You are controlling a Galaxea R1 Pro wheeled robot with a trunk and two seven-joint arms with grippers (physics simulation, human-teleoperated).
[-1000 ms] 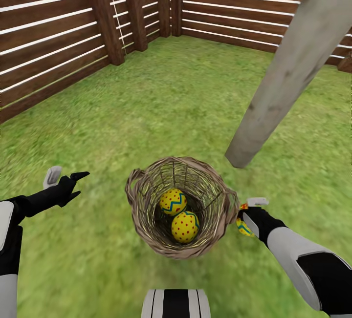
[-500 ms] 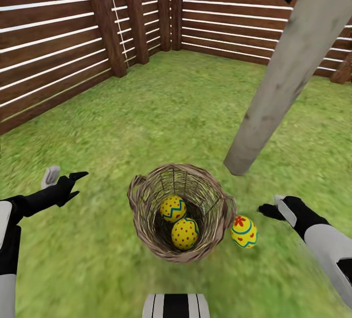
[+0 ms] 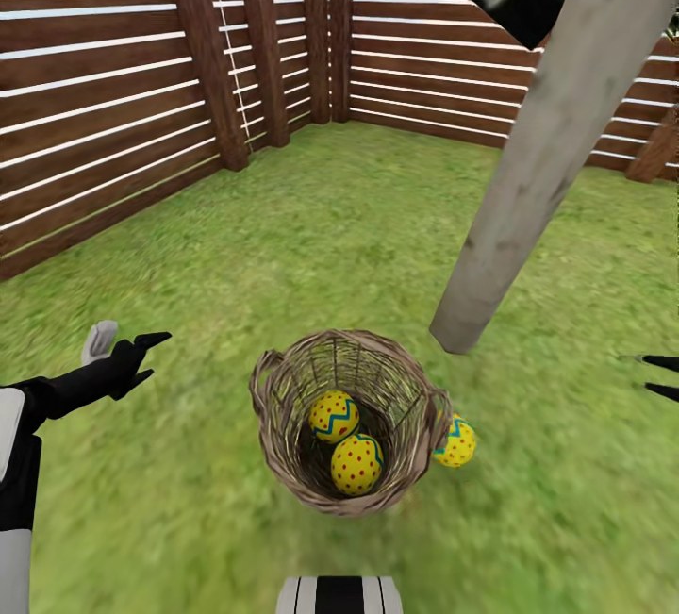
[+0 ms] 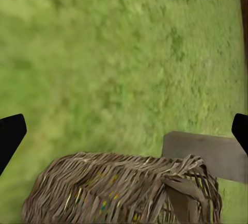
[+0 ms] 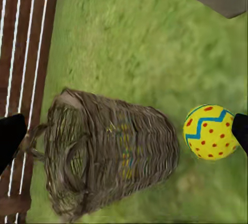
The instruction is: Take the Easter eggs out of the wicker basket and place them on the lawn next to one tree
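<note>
Your left gripper [image 3: 127, 350] hovers wide open and empty over the lawn [image 3: 311, 237], the wicker basket [image 3: 283, 406] beside it holds two Easter eggs [image 3: 335, 414], a third egg [image 3: 457, 444] lies against the basket's right wall near the tree [image 3: 528, 171], and your right gripper [image 3: 660, 376] stands spread, holding nothing.

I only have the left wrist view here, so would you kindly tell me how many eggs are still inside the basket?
Observer: Two Easter eggs lie inside the wicker basket, seen from the head view.
Operator: Thank you. Where is the third one?
Observer: The third egg is out on the lawn, right against the basket's outer wall on the robot's right.
Operator: Is the right gripper holding anything?
Observer: No. The right gripper is open and empty, off to the right of that egg.
Operator: And the tree?
Observer: Its pale trunk meets the grass just beyond the basket.
</note>
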